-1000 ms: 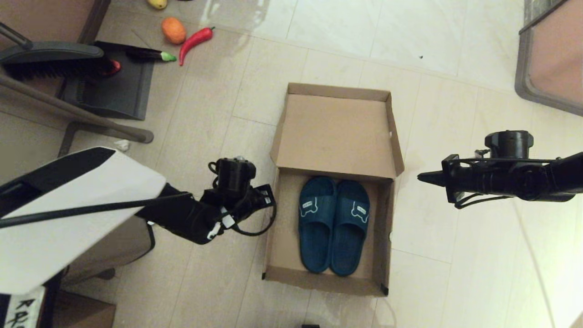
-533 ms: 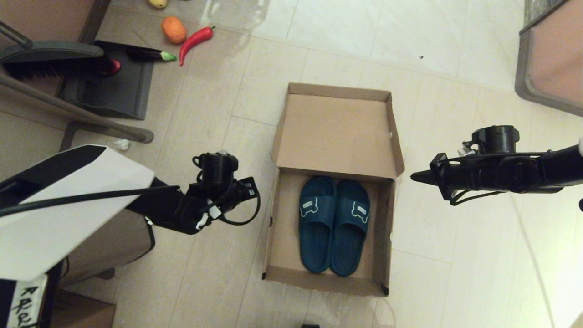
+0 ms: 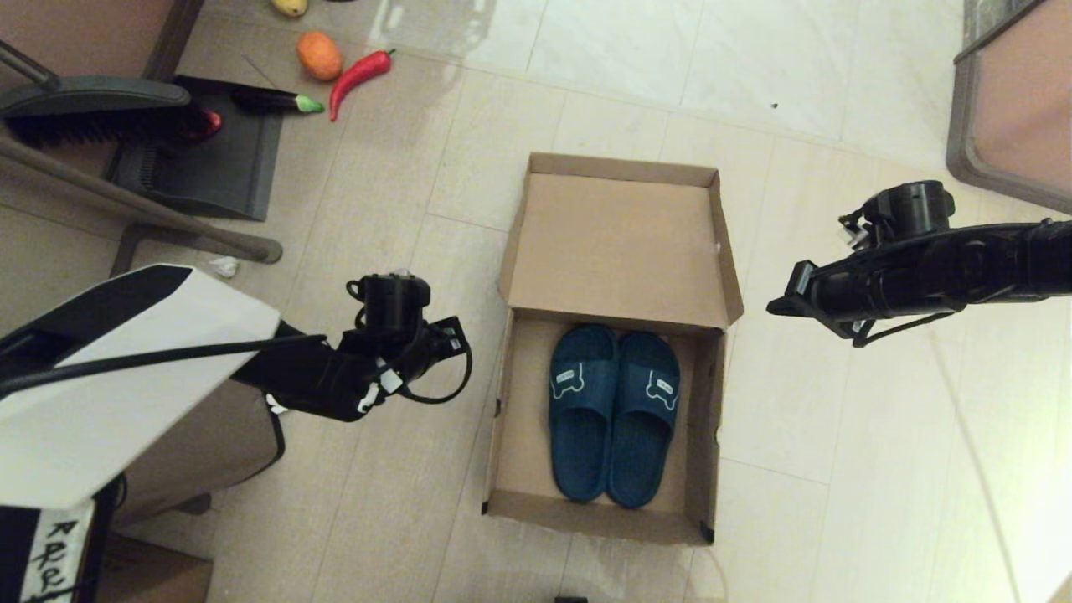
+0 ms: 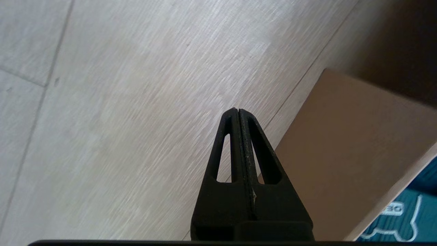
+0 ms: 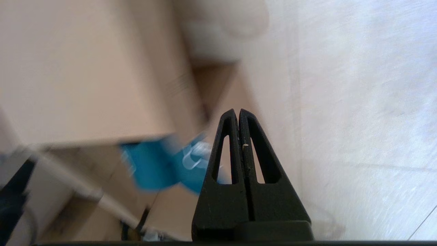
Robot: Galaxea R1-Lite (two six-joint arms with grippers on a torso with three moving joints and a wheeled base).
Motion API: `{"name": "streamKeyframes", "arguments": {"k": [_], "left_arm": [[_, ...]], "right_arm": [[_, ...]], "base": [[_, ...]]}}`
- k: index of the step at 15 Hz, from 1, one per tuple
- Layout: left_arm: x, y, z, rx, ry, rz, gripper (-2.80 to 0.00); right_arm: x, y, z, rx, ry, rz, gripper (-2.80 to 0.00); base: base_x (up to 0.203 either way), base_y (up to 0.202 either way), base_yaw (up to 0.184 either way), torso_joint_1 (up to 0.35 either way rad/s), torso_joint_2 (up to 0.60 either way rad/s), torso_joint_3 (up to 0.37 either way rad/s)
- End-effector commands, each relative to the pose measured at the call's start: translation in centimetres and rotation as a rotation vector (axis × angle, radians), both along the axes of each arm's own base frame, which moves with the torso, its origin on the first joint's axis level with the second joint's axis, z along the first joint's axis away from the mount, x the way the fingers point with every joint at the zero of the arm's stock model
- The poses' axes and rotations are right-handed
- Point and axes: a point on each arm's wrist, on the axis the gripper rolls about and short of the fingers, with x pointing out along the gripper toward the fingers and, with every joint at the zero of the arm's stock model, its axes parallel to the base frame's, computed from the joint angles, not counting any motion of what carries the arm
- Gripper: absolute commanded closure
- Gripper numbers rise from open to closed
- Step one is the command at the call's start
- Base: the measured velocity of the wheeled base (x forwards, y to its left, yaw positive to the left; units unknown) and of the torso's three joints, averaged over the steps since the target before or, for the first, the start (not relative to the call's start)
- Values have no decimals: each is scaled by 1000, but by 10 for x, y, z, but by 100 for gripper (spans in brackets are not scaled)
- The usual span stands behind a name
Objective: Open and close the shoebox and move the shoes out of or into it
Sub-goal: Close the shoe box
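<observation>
The brown cardboard shoebox (image 3: 511, 419) lies open on the floor, its lid (image 3: 620, 243) folded back on the far side. Both navy slide shoes (image 3: 615, 410) rest side by side inside, toward the box's right wall. My left gripper (image 3: 450, 337) hovers shut and empty over the floor just left of the box; the left wrist view shows its closed tips (image 4: 238, 110) beside the box wall (image 4: 344, 153) and a bit of shoe (image 4: 403, 222). My right gripper (image 3: 772, 308) hangs shut and empty to the right of the lid's corner, apart from it. The right wrist view shows its closed tips (image 5: 238, 111) and the blurred blue shoes (image 5: 157, 167).
A broom and dustpan (image 3: 209, 159) lie at the far left with toy vegetables: an orange (image 3: 319, 55), a red chili (image 3: 358, 74), an eggplant (image 3: 276, 101). A brown bin (image 3: 197, 452) sits under my left arm. Furniture (image 3: 1013, 109) stands far right.
My left gripper has drawn back to the left, away from the box's side wall. My right arm has swung toward the far side and tilted, staying beside the lid corner.
</observation>
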Motion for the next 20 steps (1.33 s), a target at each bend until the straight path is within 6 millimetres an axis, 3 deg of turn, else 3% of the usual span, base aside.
{"name": "streamKeyframes", "arguments": {"k": [1,4,7,9,12,15,18,20], "left_arm": [[-10,13,-1,14,25,35,0],[-18,29,18,-3,-3,56,0],[-15,25,33,-49,-42,-40,0],[-4,16,39,-77,-82,-76,0],[27,2,45,-125,-178,-129,0],[61,-7,37,-171,-244,-224,0],[87,-18,29,-260,-316,-258,0],[89,-25,19,-297,-342,-277,0]], "right_arm": [[-17,3,20,-1,-32,8,0],[-53,4,7,-26,52,25,0],[-108,3,-11,-85,130,63,0],[-113,-5,-13,-91,133,42,0],[-76,-13,-26,-86,140,25,0],[-28,-17,-42,-60,138,10,0],[21,-21,-36,98,83,-66,0],[44,-21,-34,225,66,-54,0]], "base": [[0,0,0,0,0,0],[0,0,0,0,0,0],[0,0,0,0,0,0],[0,0,0,0,0,0],[0,0,0,0,0,0],[0,0,0,0,0,0],[0,0,0,0,0,0],[0,0,0,0,0,0]]}}
